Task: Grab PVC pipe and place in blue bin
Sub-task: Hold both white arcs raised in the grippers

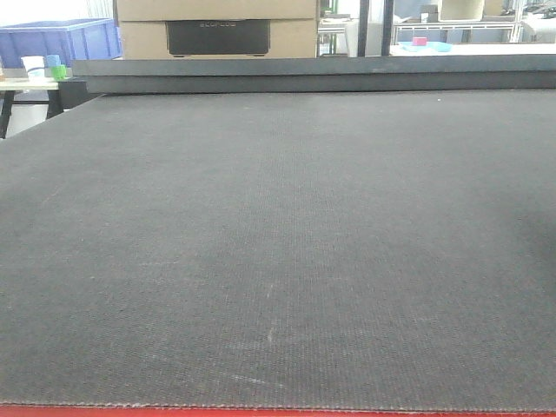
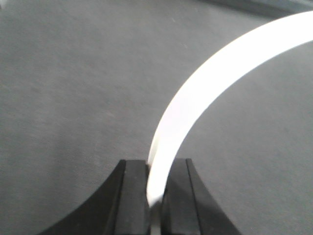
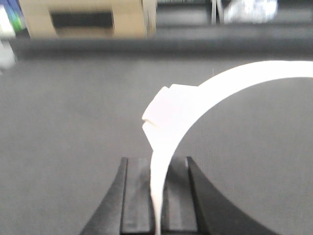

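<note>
Plainly, the left tool (image 2: 156,169) is clenched on the lower end of a curved white PVC pipe (image 2: 188,103), which arcs up and right above the dark desk (image 2: 63,88). The right tool (image 3: 156,166) grips a second white pipe piece (image 3: 234,77) likewise. The blue bin (image 1: 61,39) sits beyond the desk's far left corner.

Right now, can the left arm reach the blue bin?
Probably not. The blue bin sits far back, beyond the far-left corner of the mat. The left gripper is shut on the PVC pipe; nothing on the mat blocks it, but distance looks the problem.
</note>
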`<action>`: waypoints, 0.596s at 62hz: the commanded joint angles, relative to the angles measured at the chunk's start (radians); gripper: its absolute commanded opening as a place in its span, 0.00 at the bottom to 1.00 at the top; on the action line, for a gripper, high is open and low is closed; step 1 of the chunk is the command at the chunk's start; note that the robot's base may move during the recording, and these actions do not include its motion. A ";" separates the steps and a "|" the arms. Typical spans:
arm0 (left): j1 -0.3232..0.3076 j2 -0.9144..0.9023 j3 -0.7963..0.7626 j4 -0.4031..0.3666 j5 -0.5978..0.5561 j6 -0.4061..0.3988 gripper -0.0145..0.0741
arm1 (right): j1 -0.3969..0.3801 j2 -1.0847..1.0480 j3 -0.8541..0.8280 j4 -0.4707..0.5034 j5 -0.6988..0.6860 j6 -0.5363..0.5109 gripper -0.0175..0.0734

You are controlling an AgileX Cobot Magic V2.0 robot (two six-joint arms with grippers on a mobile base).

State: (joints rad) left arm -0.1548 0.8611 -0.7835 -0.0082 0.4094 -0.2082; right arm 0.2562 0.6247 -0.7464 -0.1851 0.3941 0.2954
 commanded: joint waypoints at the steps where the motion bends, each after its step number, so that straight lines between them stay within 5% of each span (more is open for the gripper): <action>1: 0.024 -0.079 0.000 0.043 -0.008 -0.007 0.04 | -0.003 -0.062 0.002 -0.013 -0.035 -0.010 0.01; 37: 0.033 -0.315 0.000 0.068 -0.055 -0.007 0.04 | -0.003 -0.149 0.002 -0.013 -0.095 -0.010 0.01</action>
State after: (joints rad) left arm -0.1271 0.5536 -0.7830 0.0561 0.3981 -0.2082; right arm 0.2562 0.4812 -0.7464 -0.1868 0.3348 0.2954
